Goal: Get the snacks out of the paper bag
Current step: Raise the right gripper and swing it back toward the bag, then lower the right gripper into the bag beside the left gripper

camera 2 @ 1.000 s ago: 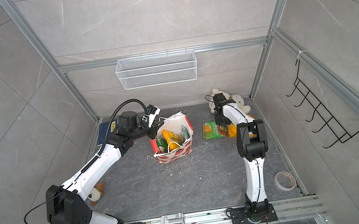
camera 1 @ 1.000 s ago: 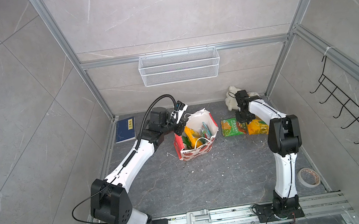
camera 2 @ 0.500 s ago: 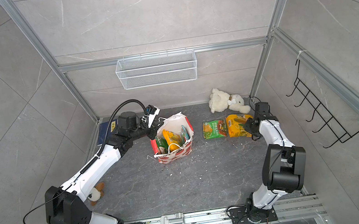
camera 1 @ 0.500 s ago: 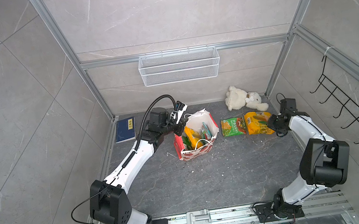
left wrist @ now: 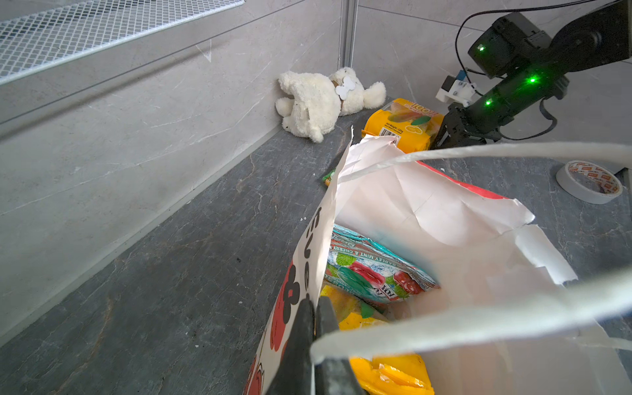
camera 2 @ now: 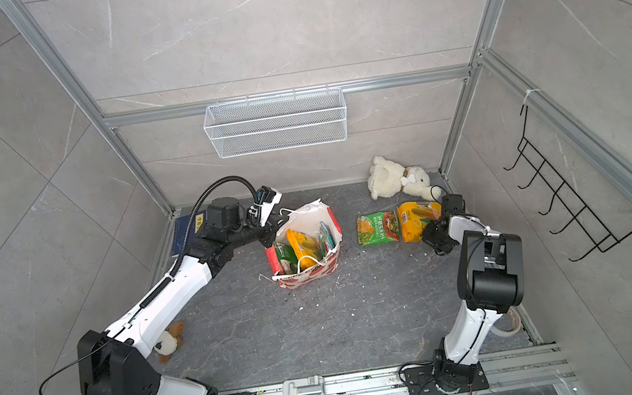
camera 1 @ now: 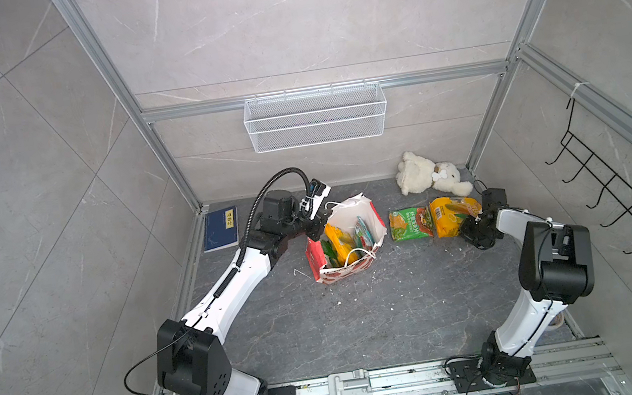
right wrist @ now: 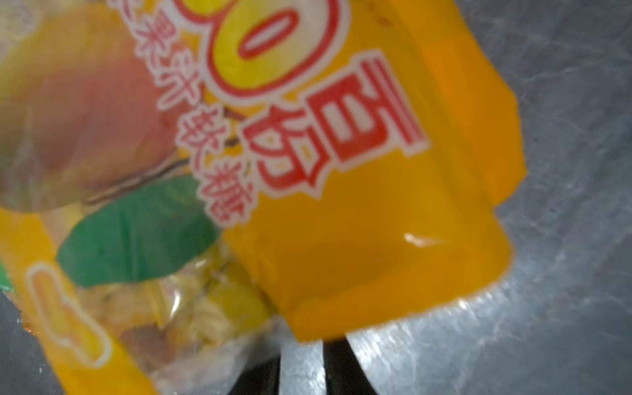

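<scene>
- While your left pincer (camera 1: 317, 230) clamps the paper bag (camera 1: 352, 275) by its rim at the 10 o'clock corner, the bag stands upright on the bench (camera 1: 365, 317).
- Snacks (camera 1: 339, 241) sit inside it, among them a yellow packet (camera 2: 304, 244) and a mint packet (left wrist: 369, 273).
- At the bag's 3 o'clock, a green packet (camera 1: 410, 225) and an orange packet (camera 1: 451, 215) lie flat, touching.
- Your right pincer (camera 1: 466, 227) sits at the orange packet's 4 o'clock corner, jaws narrowly apart, gripping nothing.
</scene>
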Motion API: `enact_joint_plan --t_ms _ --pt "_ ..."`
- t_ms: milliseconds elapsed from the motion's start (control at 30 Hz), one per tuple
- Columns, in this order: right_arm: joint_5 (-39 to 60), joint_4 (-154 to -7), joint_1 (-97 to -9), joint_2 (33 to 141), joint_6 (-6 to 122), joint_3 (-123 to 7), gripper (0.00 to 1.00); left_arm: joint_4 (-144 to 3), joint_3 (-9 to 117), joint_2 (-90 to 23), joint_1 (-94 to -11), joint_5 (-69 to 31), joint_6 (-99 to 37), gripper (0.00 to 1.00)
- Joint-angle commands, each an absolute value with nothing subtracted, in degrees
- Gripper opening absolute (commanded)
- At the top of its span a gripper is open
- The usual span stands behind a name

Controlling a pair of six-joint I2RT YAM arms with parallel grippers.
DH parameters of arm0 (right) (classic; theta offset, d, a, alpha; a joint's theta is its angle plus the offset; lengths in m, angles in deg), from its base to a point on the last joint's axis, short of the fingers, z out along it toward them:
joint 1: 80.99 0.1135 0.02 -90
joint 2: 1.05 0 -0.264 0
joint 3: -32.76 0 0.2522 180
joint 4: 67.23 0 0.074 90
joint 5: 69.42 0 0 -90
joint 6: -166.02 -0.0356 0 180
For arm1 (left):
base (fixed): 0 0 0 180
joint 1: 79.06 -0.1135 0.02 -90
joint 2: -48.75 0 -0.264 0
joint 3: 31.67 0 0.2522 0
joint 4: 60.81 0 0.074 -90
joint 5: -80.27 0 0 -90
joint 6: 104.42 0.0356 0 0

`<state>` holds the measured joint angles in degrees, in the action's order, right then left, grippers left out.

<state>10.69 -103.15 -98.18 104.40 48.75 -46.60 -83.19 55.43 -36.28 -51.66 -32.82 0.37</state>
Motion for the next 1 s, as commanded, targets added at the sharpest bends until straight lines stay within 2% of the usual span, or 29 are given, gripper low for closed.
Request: enact_joint_plan --t_ms 0,200,400,500,667,867,967 --pt "11.6 -101.6 -97.5 105.8 48.5 -49.8 0.26 -81.4 57.4 -32.6 -51.1 -35.7 2.5 0.00" --pt "10.1 -105.4 -95.9 102.2 47.9 -50.7 0.27 -81.7 58.9 -33.9 -51.0 -35.6 2.4 0.00" --pt "5.8 -108.8 -88.8 85.1 46.5 -48.7 0.28 -82.9 60.4 -34.3 -51.0 -38.2 4.2 0.00" --pt "6.3 -110.0 -77.3 77.2 52.1 -53.3 0.28 -85.3 61.0 -33.5 -50.9 -42.1 6.9 0.00" --pt "3.1 -108.7 -61.3 71.3 55.4 -57.3 0.28 -87.4 59.4 -31.5 -50.1 -42.9 8.6 0.00" --pt "3.5 -106.7 -45.1 70.0 59.5 -54.9 0.25 -88.5 55.9 -28.7 -47.8 -40.2 8.7 0.00" --pt "5.6 -106.7 -40.8 70.5 60.3 -52.3 0.22 -88.5 55.1 -27.8 -46.7 -39.8 7.1 0.00"
